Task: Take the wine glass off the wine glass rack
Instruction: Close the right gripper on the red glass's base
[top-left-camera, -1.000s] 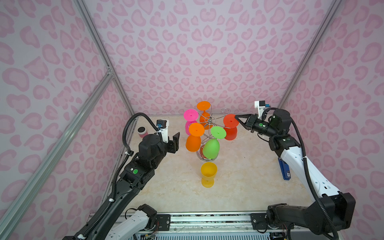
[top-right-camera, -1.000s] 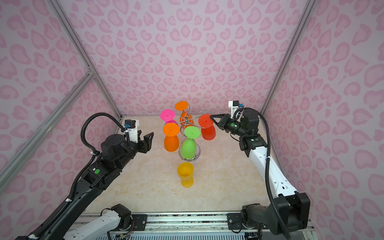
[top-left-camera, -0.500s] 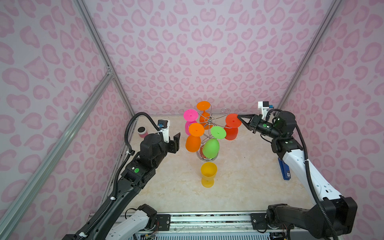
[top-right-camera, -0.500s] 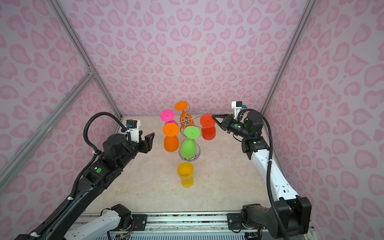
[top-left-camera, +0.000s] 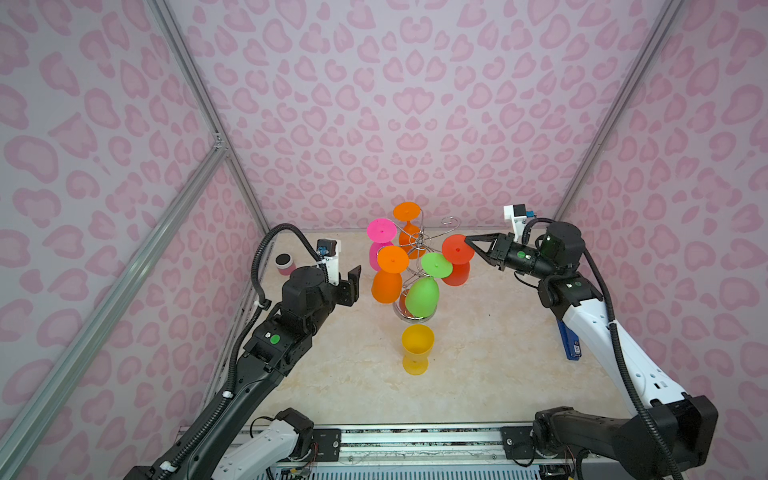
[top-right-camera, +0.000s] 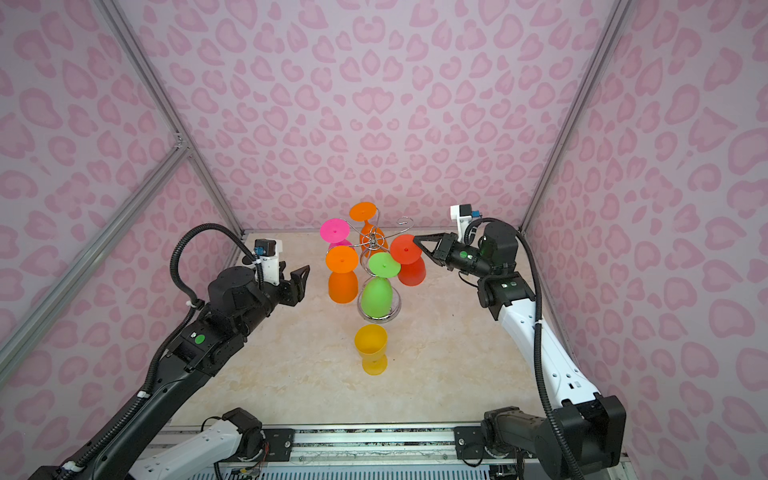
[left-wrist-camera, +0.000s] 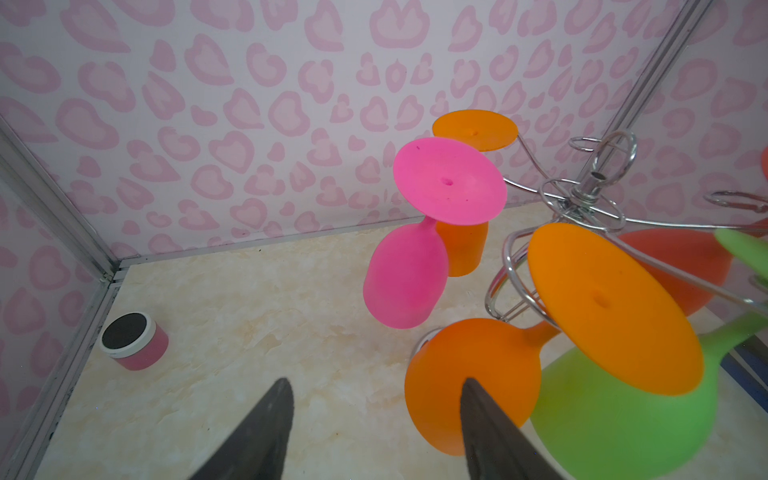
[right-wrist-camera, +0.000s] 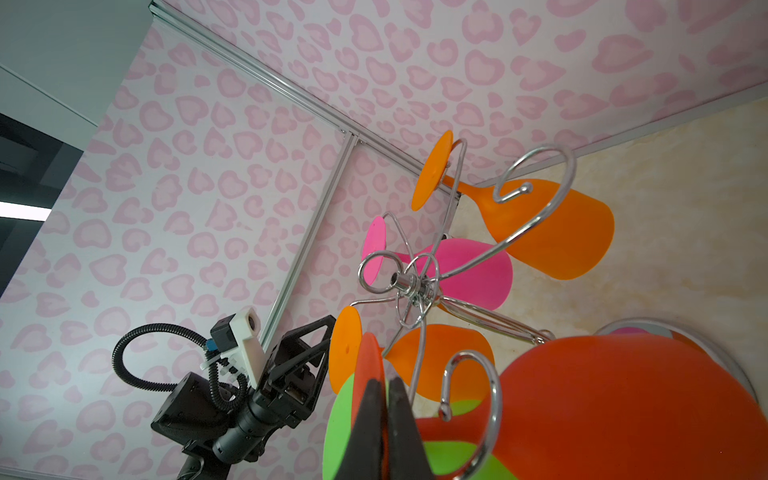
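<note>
Right gripper (top-left-camera: 468, 240), reaching in from the right of the wine glass rack (top-left-camera: 419, 241), has its jaws closed on the rim of the flat foot of the red wine glass (top-left-camera: 457, 262). The right wrist view shows that foot edge-on between the two dark fingers (right-wrist-camera: 368, 424). The red wine glass hangs bowl down on the rack's right side, and in the right wrist view its stem appears to pass through the loop of a curled hook arm (right-wrist-camera: 473, 365).

Four more glasses hang bowl down from the rack:
- a green glass (top-left-camera: 422, 295) on its near side
- an orange glass (top-left-camera: 386, 284) on its near left
- a pink glass (top-left-camera: 380, 232) on its left
- a second orange glass (top-left-camera: 407, 212) on its far side

One hook (top-left-camera: 451, 222) at the rack's far right carries nothing.

To the left of the rack the left gripper (top-left-camera: 353, 282) hovers with its jaws apart and holds nothing. It is just beside the near-left orange glass's bowl, and contact cannot be made out.

A yellow glass (top-left-camera: 417, 349) stands upright on the marble-patterned table (top-left-camera: 490, 374) in front of the rack's round base (top-left-camera: 415, 319). A small pink tub (top-left-camera: 284, 264) sits well to the rack's left by the wall, and a blue object (top-left-camera: 569, 343) lies well to its right, partly hidden behind the right arm
</note>
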